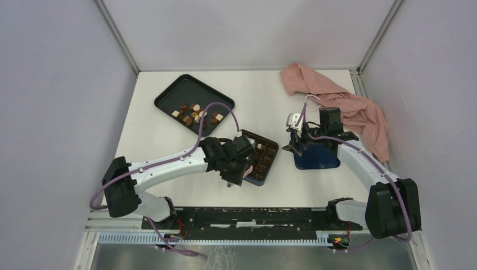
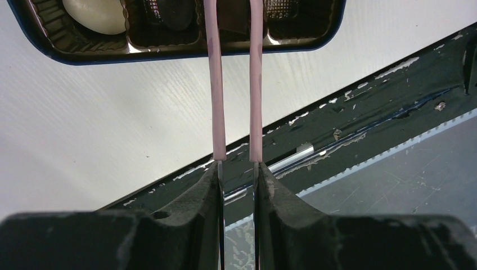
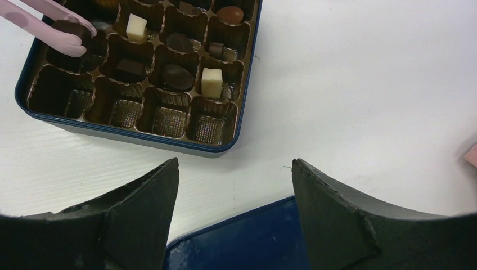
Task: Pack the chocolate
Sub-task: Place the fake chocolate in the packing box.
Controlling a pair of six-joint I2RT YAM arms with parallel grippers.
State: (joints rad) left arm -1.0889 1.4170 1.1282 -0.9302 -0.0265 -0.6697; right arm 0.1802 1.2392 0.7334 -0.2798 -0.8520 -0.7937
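Chocolate (image 1: 194, 114) sits on the black tray (image 1: 181, 90), well left of the left gripper (image 2: 238, 169). It pinches pink tongs (image 2: 256, 84) (pieces look too small for it alone), their tips holding one dark piece (image 3: 70, 31) over the box (image 3: 135, 140) just ahead. Right gripper (image 3: 235, 163) hangs open, empty, above the blue lid (image 3: 242, 242).

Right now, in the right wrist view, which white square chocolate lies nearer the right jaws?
The right-hand white square, behind the empty corner cell of the blue box; the left-hand white square sits farther back.
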